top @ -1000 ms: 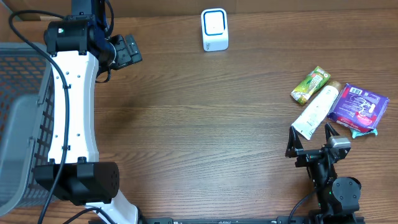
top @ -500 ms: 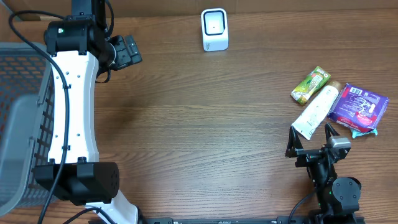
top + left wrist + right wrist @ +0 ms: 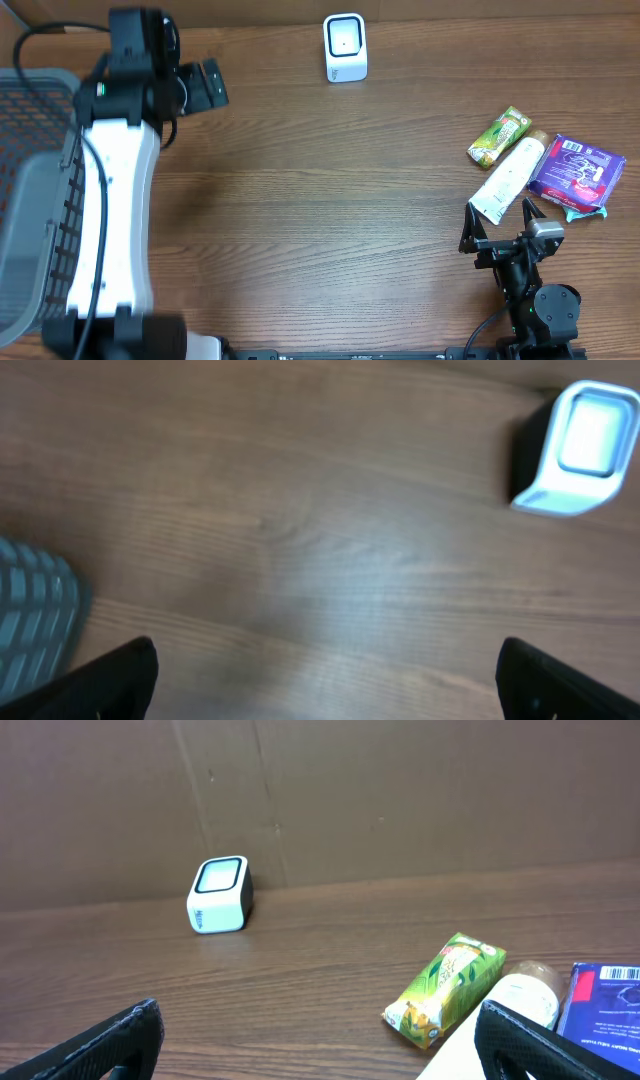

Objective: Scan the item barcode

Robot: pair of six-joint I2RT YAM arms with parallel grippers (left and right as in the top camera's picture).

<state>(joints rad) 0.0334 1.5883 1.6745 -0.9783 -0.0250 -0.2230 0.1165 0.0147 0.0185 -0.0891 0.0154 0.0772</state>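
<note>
Items for the scan lay grouped at 3 o'clock on the table (image 3: 320, 210). We saw a green carton (image 3: 499, 137), a white tube (image 3: 510, 179) just beside it at its 5 o'clock, and a purple packet (image 3: 576, 172) at the tube's 3 o'clock. The scanner (image 3: 345, 47) stood at 12 o'clock, well apart from them. Our left gripper (image 3: 212, 82) hung at 10 o'clock near the basket (image 3: 30, 200), jaws spread wide and empty. Our right gripper (image 3: 503, 222), also spread wide and empty, sat at 5 o'clock, near the tube's lower end.

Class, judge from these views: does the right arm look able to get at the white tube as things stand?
Probably yes: the white tube lies just ahead of the open right gripper, with nothing between them.
</note>
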